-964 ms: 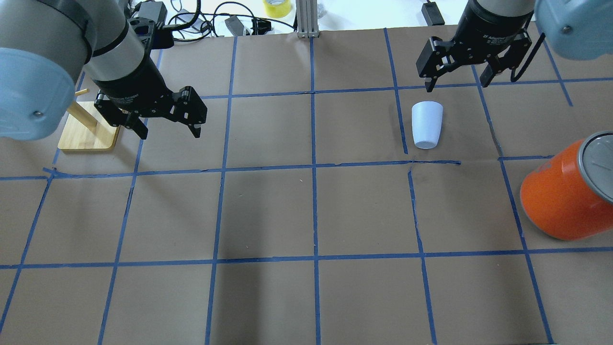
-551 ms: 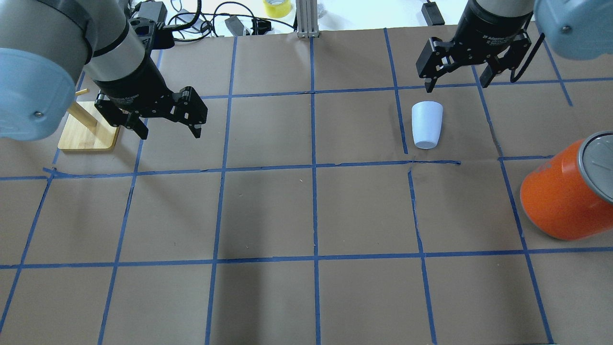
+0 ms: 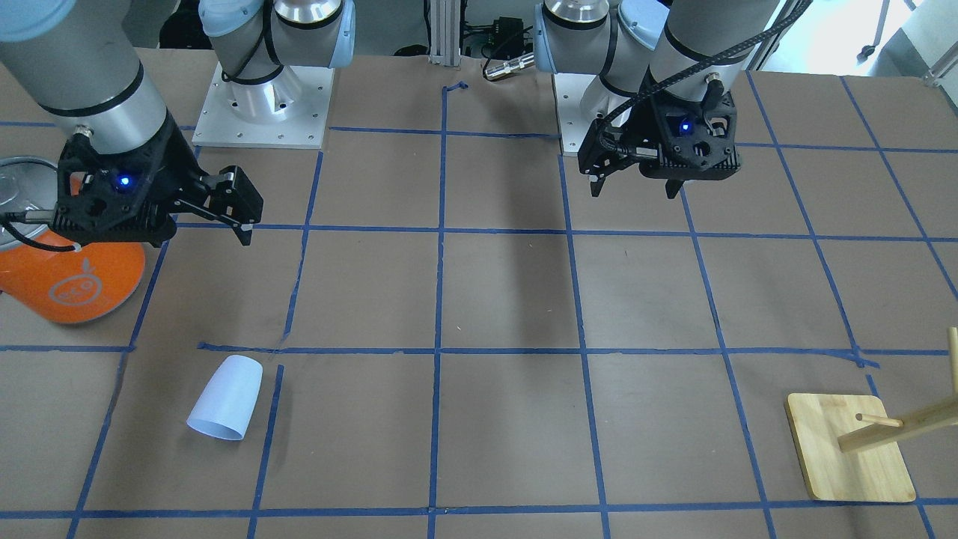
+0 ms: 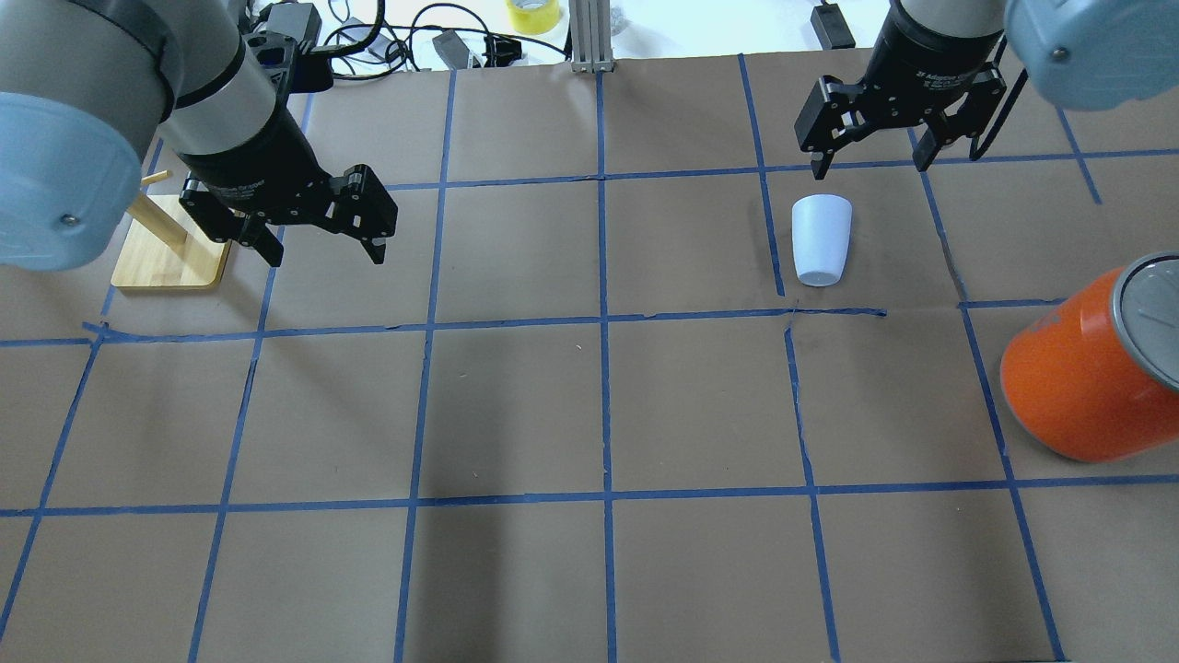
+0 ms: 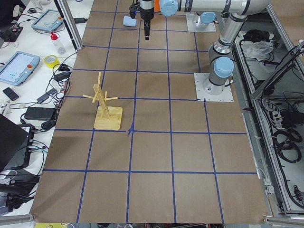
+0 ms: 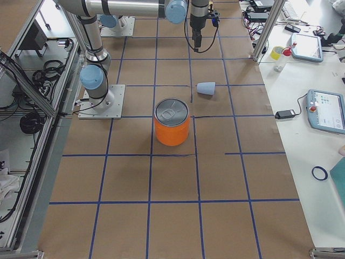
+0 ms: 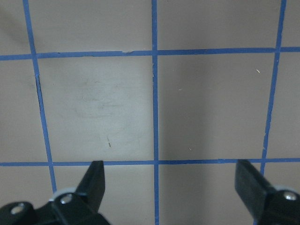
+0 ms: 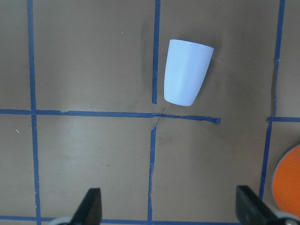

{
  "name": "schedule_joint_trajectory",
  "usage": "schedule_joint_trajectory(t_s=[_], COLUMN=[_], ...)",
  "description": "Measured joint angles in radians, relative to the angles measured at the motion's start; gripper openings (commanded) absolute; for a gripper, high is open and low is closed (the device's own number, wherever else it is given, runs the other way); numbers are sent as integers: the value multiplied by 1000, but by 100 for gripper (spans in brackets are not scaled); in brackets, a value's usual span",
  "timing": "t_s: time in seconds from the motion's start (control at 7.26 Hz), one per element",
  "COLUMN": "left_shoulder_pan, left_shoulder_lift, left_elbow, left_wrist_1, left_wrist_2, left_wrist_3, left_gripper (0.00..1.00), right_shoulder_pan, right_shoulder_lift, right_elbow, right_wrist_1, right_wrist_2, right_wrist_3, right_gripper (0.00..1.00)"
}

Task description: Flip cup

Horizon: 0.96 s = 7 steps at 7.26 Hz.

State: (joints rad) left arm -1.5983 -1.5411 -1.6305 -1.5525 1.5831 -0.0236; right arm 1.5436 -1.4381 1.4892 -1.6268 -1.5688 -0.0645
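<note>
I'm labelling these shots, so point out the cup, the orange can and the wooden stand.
cup [image 4: 822,241], overhead view, middle of its side.
orange can [image 4: 1068,387], overhead view, orange wall.
wooden stand [image 4: 166,269], overhead view, flat base.

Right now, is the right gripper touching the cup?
Apart. The overhead exterior view shows a plain gap between the open right gripper and the cup, which lies on its side.

Your robot's left arm [image 3: 696,26] and right arm [image 3: 82,67] are fat silver-grey tubes with pale blue round caps [image 4: 55,175] on the joints. The left end effector [image 4: 324,254] and right end effector [image 4: 867,169] are black, with two fingers each. White writing [image 4: 930,77] runs round the right wrist. A black cable [image 3: 715,58] follows the left arm. Tiny blue lights [image 3: 122,180] glow on both wrists. White plates [image 3: 224,120] with little screws sit under the bases.
</note>
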Motion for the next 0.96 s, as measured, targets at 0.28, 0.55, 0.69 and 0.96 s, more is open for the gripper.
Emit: schedule_joint_trajectory(t_s=[0.28,0.55,0.69,0.96], left_shoulder_pan=[0,-1,-1,-2], left_shoulder_lift=[-3,-7,-8,-10], left_elbow=[-1,-1,-2,-2], left_wrist_1=[0,0,0,0], left_wrist_2=[0,-1,-1,-1], left_wrist_3=[-1,-3,-4,-4], left_gripper=[100,100,100,100], right_shoulder_pan=[-18,-27,-29,-29], right_shoulder_lift=[112,233,278,340], right_elbow=[-1,12,17,42], right_wrist_1=[-87,-199,-235,-295], right_wrist_2=[-3,-7,-10,-38], right_wrist_3=[-3,-1,0,-2], right_gripper=[100,100,100,100])
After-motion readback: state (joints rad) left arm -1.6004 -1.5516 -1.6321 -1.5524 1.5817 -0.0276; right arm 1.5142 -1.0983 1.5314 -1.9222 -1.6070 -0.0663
